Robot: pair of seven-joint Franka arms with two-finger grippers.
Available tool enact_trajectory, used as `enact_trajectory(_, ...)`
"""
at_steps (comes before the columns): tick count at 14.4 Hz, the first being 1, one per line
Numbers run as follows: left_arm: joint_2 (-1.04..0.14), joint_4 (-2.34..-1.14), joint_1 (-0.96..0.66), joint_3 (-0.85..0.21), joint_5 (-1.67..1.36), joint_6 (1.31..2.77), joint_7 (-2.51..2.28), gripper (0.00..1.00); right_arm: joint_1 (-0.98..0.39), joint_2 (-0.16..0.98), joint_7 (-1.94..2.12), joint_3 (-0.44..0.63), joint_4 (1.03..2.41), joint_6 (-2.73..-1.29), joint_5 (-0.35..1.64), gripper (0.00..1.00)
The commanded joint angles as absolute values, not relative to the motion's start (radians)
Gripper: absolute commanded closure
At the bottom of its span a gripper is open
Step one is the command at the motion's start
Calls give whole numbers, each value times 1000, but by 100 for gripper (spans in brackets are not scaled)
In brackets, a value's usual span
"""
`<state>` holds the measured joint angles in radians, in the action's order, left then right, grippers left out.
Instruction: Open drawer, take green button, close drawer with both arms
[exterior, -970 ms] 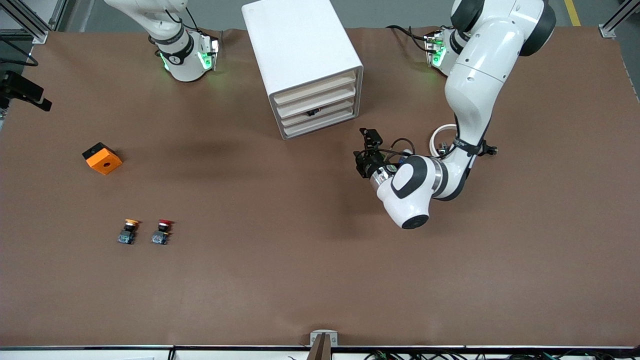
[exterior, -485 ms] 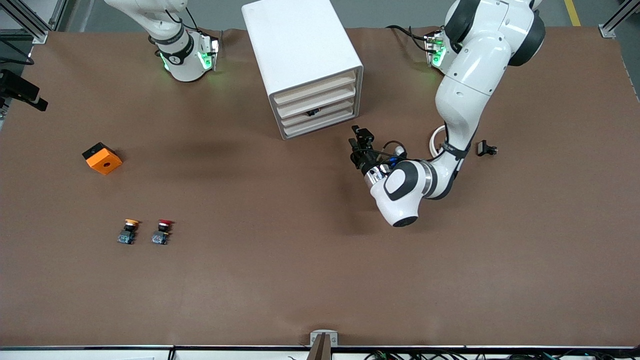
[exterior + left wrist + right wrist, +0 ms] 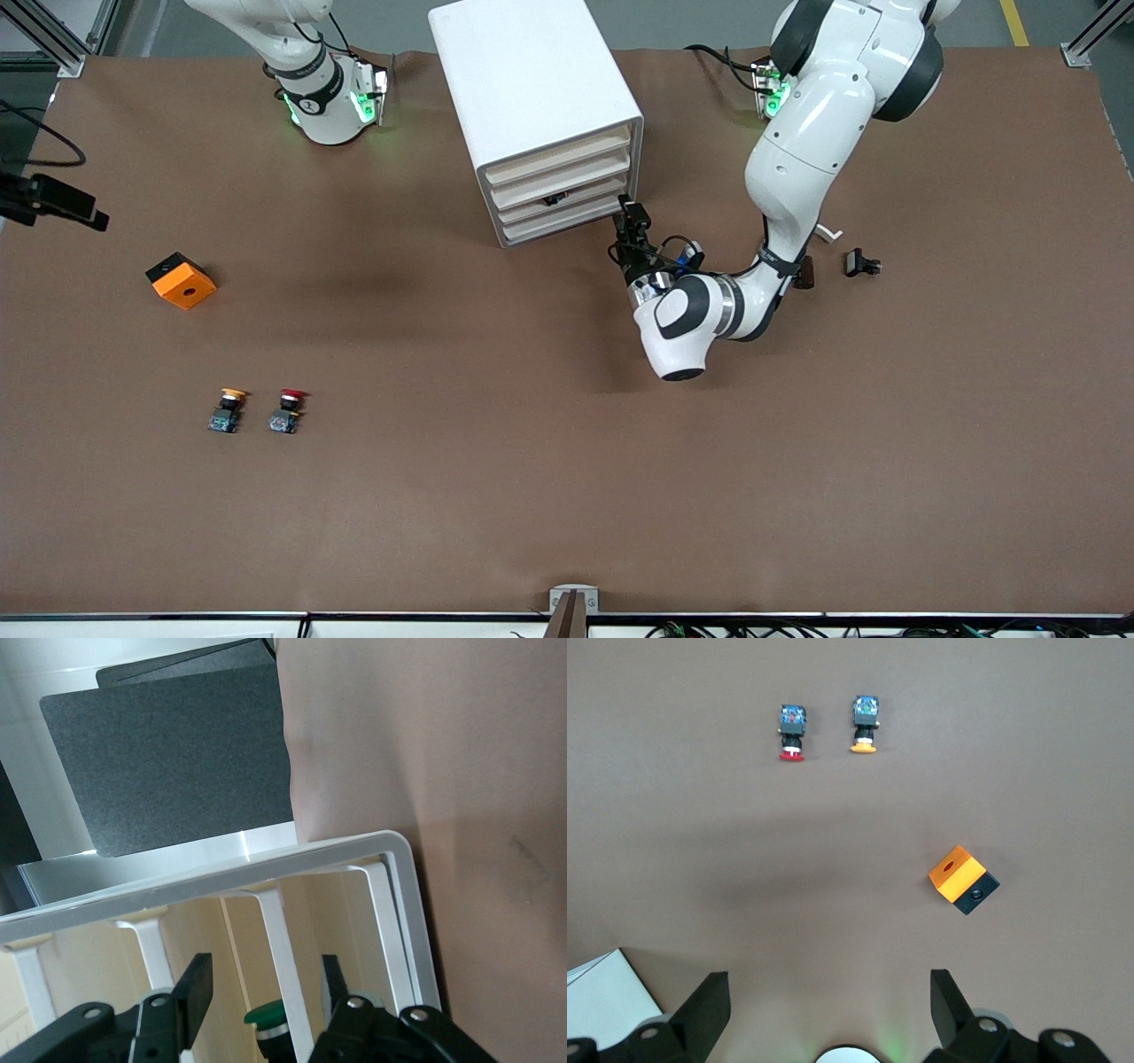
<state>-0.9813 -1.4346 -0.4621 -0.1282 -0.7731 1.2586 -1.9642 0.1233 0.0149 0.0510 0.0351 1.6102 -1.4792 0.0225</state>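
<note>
The white cabinet (image 3: 536, 89) stands at the table's back middle, its four cream drawer fronts facing the front camera. The third drawer (image 3: 567, 202) sits level with the others; a dark bit of the button (image 3: 551, 198) shows at its top edge. My left gripper (image 3: 627, 223) is open and empty, just in front of the drawers at the cabinet's corner toward the left arm's end. In the left wrist view the open gripper (image 3: 264, 979) frames the button's green cap (image 3: 270, 1017) against the cabinet (image 3: 266, 864). My right gripper (image 3: 828, 992) is open and empty, high over the table.
An orange block (image 3: 181, 280) lies toward the right arm's end. A yellow-capped button (image 3: 229, 409) and a red-capped button (image 3: 289, 409) stand nearer the front camera. A small black part (image 3: 861, 262) lies by the left arm. The right wrist view shows the block (image 3: 963, 879).
My left arm has swung its open gripper across the table up to the cabinet's drawer fronts. The drawers and the loose objects have not moved.
</note>
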Motion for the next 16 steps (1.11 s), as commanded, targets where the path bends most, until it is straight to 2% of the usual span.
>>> enact_trajectory(1,-983,-1445,-482,-121,-796,1243,-1986,43,149,78,55,25,1559,-1466,20,0)
enact_trajectory(8,-988,-1466,-543,-121,-801,1243,-1988,43,132,114,52,23,1552,-1514,-63,0)
enact_trajectory(10,-994,-1470,-566,-121,-801,1230,-1990,52,138,114,54,23,1552,-1513,-60,0)
enact_trajectory(14,-1008,-1470,-572,-120,-795,1227,-1988,83,132,115,44,23,1555,-1508,-63,0)
enact_trajectory(16,-1011,-1467,-568,-114,-793,1229,-1987,86,132,115,49,21,1552,-1511,-63,0)
